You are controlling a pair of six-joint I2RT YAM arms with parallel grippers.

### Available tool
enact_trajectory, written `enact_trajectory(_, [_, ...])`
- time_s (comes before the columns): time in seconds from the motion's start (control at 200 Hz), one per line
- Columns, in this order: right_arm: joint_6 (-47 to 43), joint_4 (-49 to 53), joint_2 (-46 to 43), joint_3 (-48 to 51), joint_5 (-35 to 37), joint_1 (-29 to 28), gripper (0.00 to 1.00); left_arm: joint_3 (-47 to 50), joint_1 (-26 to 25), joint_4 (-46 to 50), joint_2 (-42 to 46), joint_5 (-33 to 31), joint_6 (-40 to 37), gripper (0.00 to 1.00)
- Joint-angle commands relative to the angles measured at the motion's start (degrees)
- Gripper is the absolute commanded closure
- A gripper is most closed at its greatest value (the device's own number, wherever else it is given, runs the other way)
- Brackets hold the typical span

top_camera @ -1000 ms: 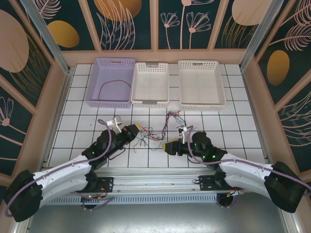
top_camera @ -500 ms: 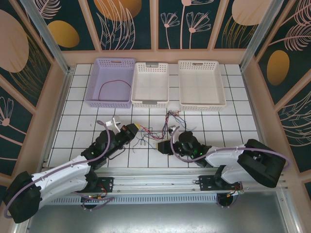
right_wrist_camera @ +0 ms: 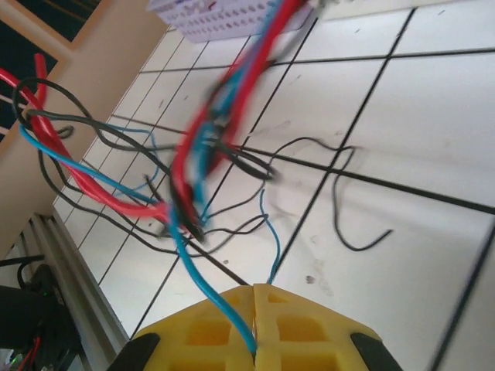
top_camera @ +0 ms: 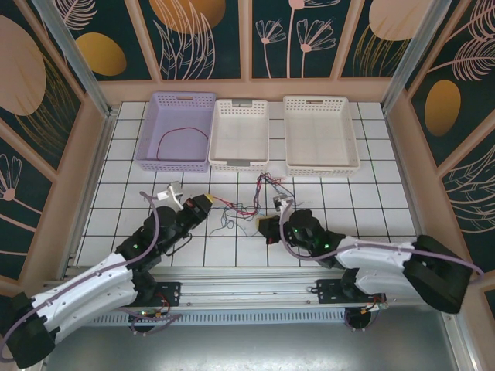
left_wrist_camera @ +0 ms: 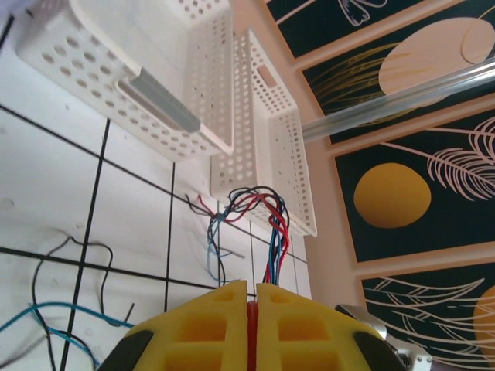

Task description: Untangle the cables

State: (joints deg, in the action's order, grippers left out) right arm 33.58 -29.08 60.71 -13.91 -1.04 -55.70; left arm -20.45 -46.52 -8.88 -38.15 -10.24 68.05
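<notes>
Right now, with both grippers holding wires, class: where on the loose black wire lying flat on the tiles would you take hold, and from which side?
I would take the black wire near its free curled end, from straight above, fingers across it. There it lies flat on the tile, apart from the tangle of cables; nearer the tangle, red and blue strands cross it.

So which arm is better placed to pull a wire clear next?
Probably left: the left gripper pinches a red wire and sits nearest the lilac basket, where a loose red cable lies. The right gripper is shut on a blue wire.
</notes>
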Motion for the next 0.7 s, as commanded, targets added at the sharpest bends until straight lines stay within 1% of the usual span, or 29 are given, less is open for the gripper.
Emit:
enact_trajectory(0.0, [0.67,11.54,-7.84,3.22,3.36,3.43,1.0,-4.88,0.01,11.43,2.17,-5.68,-6.6,1.0])
enact_trajectory(0.13, [1.36,19.98,-20.66,5.76,2.18,10.55,1.0,-8.69,0.26,17.03,2.06,-7.61,-10.45,1.0])
enact_trajectory(0.155, [1.4,21.54,-23.14,6.07,0.45,11.94,1.0,-9.43,0.41,18.04,1.8,-7.84,-11.15,1.0])
enact_trajectory(0.21, [1.4,24.91,-28.26,6.33,-0.22,14.57,1.0,-11.09,0.47,19.88,1.22,-7.86,-12.93,1.0])
enact_trajectory(0.31, [0.83,30.51,-34.57,5.47,-1.08,18.65,1.0,-14.43,0.75,23.94,0.28,-8.65,-16.15,1.0])
enact_trajectory(0.395, [0.65,34.56,-36.56,3.99,-0.95,21.31,1.0,-17.22,0.92,27.67,-0.2,-9.93,-18.85,1.0])
enact_trajectory(0.485, [2.33,37.66,-36.56,2.47,0.93,23.93,1.0,-20.27,1.11,31.36,-0.31,-11.76,-21.82,1.0])
enact_trajectory(0.535, [3.66,39.39,-36.49,1.74,2.22,24.04,1.0,-22.01,1.24,33.47,-0.5,-12.81,-23.39,1.0])
enact_trajectory(0.555, [4.17,40.2,-36.46,1.43,3.27,25.85,1.0,-22.63,1.25,34.27,-0.56,-13.33,-24.0,1.0])
enact_trajectory(0.596, [5.49,42.0,-36.58,0.8,5.01,27.15,1.0,-23.89,1.41,35.98,-0.74,-14.26,-25.16,1.0])
enact_trajectory(0.696, [7.82,44.86,-37.93,-0.4,6.78,30.5,1.0,-26.82,1.52,39.95,-1.16,-16.71,-27.84,1.0])
